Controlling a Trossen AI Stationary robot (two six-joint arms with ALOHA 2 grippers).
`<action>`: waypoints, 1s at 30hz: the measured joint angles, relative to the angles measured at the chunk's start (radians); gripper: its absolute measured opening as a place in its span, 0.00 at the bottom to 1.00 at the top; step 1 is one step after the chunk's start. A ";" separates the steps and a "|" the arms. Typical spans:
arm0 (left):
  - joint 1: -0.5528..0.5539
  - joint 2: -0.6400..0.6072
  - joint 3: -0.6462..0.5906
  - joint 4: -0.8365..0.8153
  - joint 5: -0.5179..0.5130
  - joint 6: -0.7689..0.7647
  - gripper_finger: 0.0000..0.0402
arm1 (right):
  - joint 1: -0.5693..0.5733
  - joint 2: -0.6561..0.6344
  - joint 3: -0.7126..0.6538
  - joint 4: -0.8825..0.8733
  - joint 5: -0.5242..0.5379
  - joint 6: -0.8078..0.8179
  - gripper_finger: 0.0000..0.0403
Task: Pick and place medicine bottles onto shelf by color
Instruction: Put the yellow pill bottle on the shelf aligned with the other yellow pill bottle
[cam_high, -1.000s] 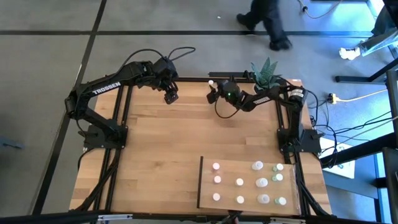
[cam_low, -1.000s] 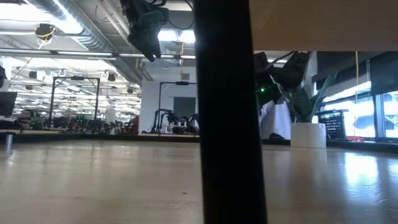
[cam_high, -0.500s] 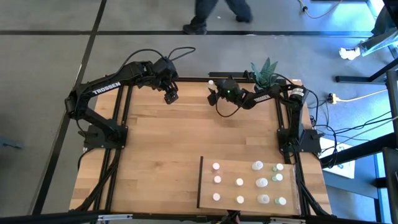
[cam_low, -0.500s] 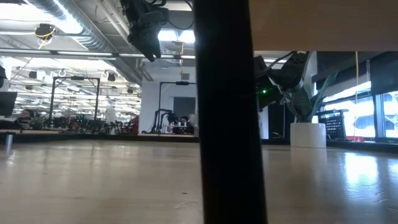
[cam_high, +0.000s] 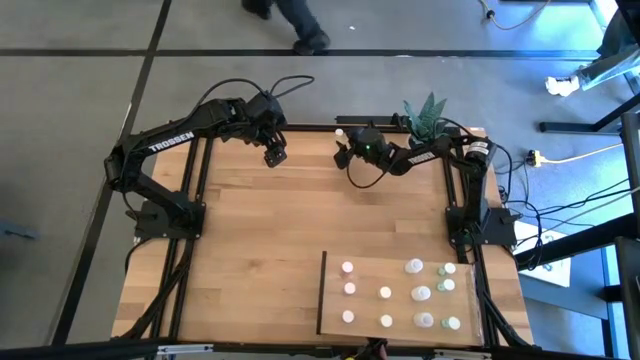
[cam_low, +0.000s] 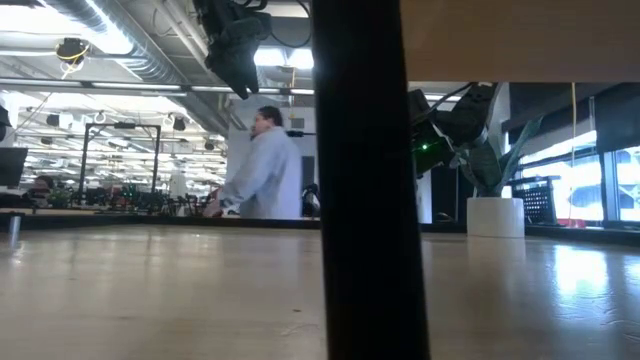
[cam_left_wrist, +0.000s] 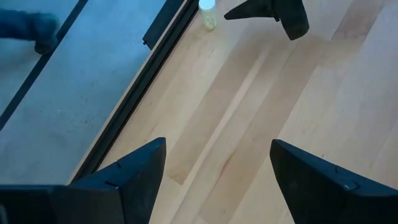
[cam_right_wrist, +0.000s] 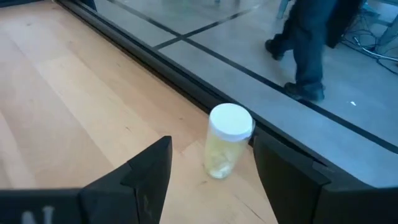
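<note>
One medicine bottle, pale yellow with a white cap, stands upright on the tabletop close to the table's far edge. My right gripper is low and open, both fingertips short of this bottle. My left gripper hangs open above the far left of the table, with nothing between its fingers. The shelf, a pale panel at the near right, carries several bottles standing in rows.
A white pot with a green plant stands at the far right corner, behind my right arm. A dark upright post blocks the middle of the low view. A person walks on the floor beyond the far edge.
My right gripper has turned slightly at the wrist and stays by the bottle at the far edge. A person has walked past beyond the far edge, toward the left.
</note>
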 joint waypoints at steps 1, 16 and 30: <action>0.000 0.000 0.000 0.000 0.000 0.000 0.70 | 0.000 0.000 0.000 0.000 0.006 0.000 0.57; 0.000 0.000 0.000 0.000 0.000 0.000 0.70 | -0.018 0.001 0.037 -0.035 0.047 0.003 0.57; 0.000 0.000 0.000 0.000 0.000 0.001 0.70 | -0.028 0.001 0.037 -0.069 0.006 0.004 0.57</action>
